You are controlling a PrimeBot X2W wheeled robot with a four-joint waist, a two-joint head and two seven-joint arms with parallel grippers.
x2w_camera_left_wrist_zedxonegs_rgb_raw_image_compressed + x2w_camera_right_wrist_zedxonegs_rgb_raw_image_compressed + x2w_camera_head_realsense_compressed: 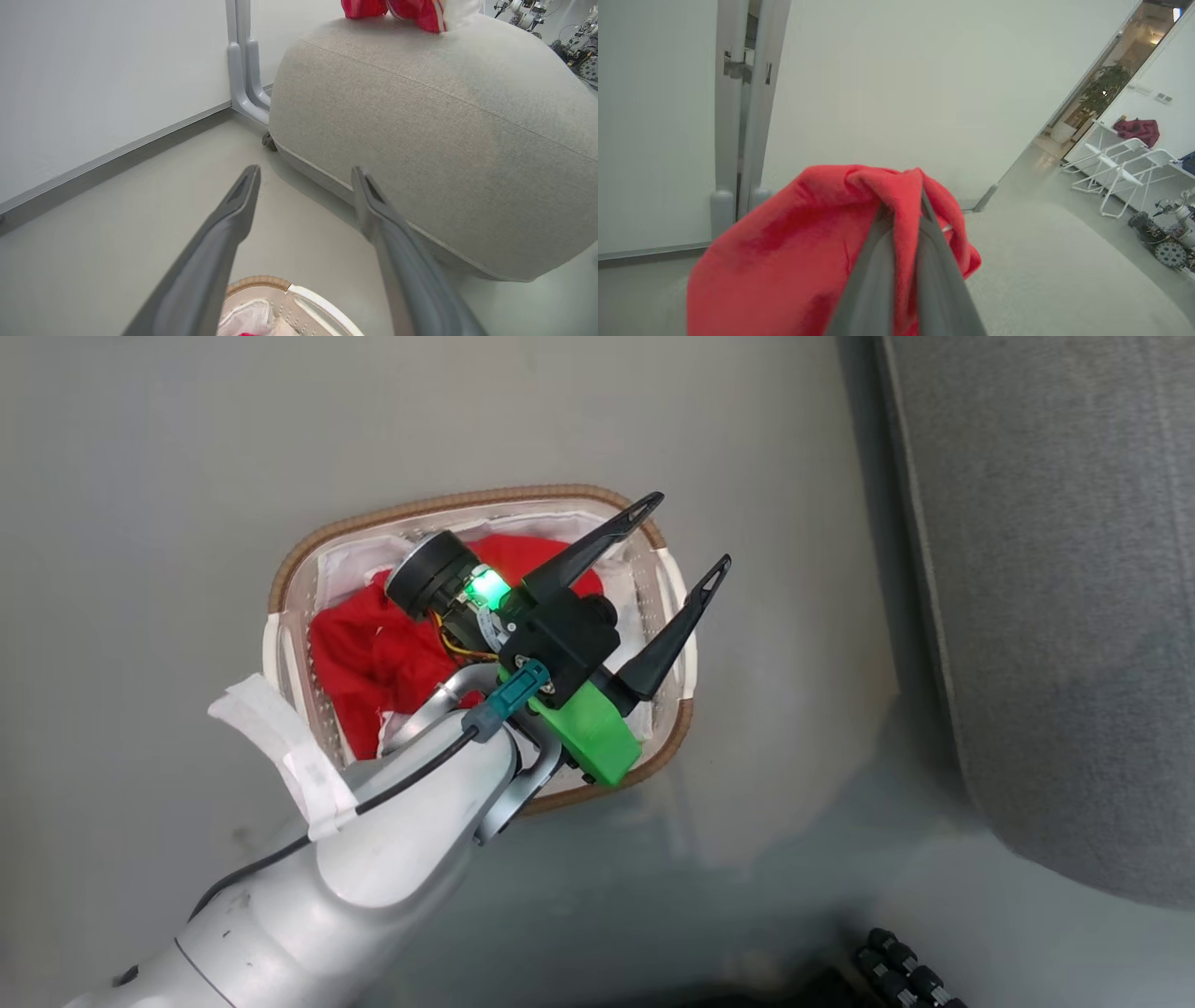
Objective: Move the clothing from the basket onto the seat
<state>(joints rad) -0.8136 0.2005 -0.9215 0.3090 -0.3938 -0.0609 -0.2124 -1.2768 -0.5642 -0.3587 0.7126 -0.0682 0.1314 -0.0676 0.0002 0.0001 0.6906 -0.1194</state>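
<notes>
Basket (420,509) lies lengthwise across head view, one handle end toward seat (1055,616).

A smooth grey floor (140,476) meets a pale wall (901,84) along a grey skirting (117,154). A grey double post (243,70) stands against the wall. Farther off are white racks (1115,158), one bearing a dark red cloth (1134,130), a plant (1099,95) and wheeled machinery (1169,238).
</notes>
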